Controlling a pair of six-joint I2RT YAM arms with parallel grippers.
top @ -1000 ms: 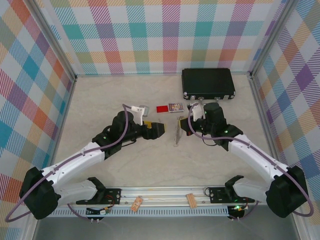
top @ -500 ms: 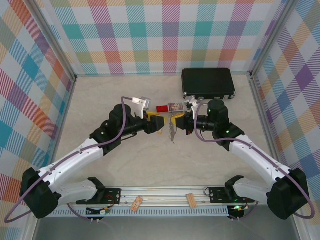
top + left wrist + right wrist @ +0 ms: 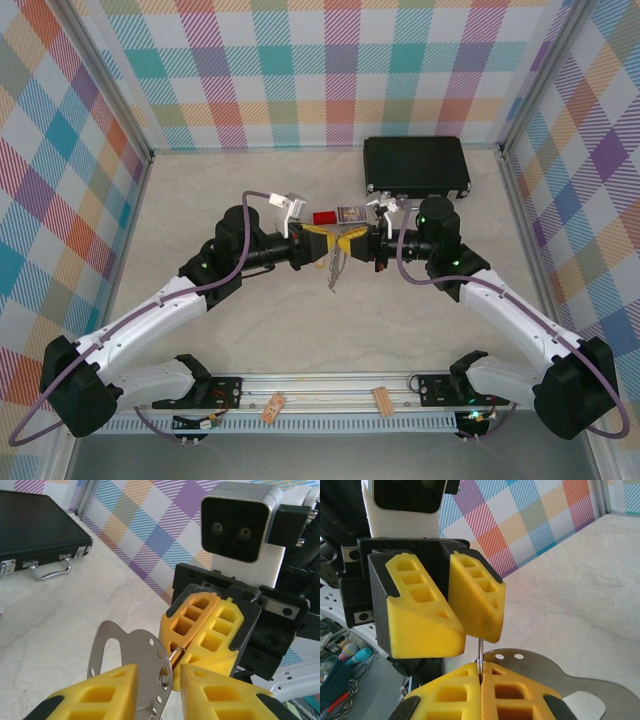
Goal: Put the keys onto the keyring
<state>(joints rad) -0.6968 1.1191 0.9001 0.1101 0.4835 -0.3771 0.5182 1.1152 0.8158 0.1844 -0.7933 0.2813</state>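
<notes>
The keyring (image 3: 334, 268) is a flat grey metal loop with small holes along its rim, hanging above the table's middle. A small wire split ring (image 3: 170, 667) threads through one hole. My right gripper (image 3: 352, 243) is shut on that split ring (image 3: 479, 650), so the keyring (image 3: 540, 667) dangles from it. My left gripper (image 3: 321, 244) faces it tip to tip and is open. Its yellow fingers (image 3: 100, 692) straddle the keyring (image 3: 125, 652) with a gap on both sides. The tiny tan-headed key is in view from above, by my left gripper's fingers.
A black case (image 3: 416, 166) with a silver handle (image 3: 49, 572) lies at the back right. A small red rectangle (image 3: 324, 217) and a little printed box (image 3: 351, 213) lie just behind the grippers. Two tan wooden blocks (image 3: 273, 407) (image 3: 380, 400) rest on the front rail.
Both grippers have closed in on each other and risen toward the back. The keyring, carried by the right gripper, moved left and now hangs between the left gripper's open fingers.
</notes>
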